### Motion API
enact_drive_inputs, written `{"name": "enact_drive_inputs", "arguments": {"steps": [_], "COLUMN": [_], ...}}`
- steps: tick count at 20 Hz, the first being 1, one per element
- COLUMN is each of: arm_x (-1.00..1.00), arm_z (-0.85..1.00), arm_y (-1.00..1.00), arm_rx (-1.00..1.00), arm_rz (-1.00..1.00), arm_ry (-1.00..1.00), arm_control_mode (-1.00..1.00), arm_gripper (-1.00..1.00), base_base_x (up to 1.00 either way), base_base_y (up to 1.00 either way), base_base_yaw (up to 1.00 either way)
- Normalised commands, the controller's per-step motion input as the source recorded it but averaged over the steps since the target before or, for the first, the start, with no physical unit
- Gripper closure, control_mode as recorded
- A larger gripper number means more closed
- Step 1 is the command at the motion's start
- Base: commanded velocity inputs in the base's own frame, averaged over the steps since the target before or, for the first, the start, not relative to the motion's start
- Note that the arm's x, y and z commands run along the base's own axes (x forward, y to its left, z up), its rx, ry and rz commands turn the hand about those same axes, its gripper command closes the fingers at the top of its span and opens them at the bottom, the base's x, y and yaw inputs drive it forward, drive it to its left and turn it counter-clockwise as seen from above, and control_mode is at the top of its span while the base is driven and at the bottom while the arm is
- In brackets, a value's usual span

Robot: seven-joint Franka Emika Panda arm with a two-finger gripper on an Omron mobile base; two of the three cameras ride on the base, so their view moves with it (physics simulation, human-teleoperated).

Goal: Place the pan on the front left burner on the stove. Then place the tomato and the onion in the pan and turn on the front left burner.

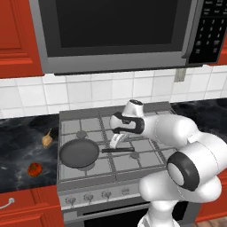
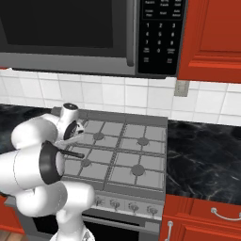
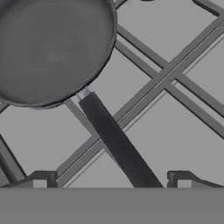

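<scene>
Nearest our lens in the hand view, the gripper [image 3: 111, 183] shows its two dark finger tips [image 3: 41, 178] spread wide, one on each side of the pan's long black handle, which runs up between them without touching either. Nothing is held.

Taking the pan [image 1: 80, 153] as our landmark: it sits flat on the stove [image 1: 133, 166] over the front left burner, which it covers, so we judge the first step done. Its handle points away from the bowl toward the stove's centre, along the front row of grates, and the gripper [image 1: 116, 141] hangs just above that handle, partway along it.

Left of the pan, off the stove on the dark counter, lie the two things yet to be moved. The tomato [image 1: 35, 169] is nearer the front edge; the onion [image 1: 47, 140] is farther back, its stalk tip pointing up and away. They are a little apart from each other.

The relation that matters for us: both lie to the left of the fingers, beyond the pan's bowl. We judge the arm must lift clear of the handle and cross over the pan.

Farthest from us, behind the pan, are the rear burners and the tiled wall. The knobs [image 1: 88, 197] run along the stove's front, below the pan.
</scene>
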Motion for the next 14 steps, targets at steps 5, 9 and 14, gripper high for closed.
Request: {"name": "enact_drive_inputs", "arguments": {"steps": [5,9,14], "arm_x": [-0.12,-0.04,-0.10], "arm_z": [0.40,0.36,0.08], "arm_y": [0.55,0.60,0.50], "arm_rx": [0.00,0.00,0.00], "arm_rz": [-0.14,-0.07,-0.04], "arm_ry": [-0.05,0.00,0.00], "arm_control_mode": [-1.00,-1.00,-1.00], "arm_gripper": [-1.00,-1.00,-1.00], "base_base_x": [0.00,0.00,0.00], "base_base_y": [0.00,0.00,0.00], "base_base_yaw": [0.00,0.00,0.00]}}
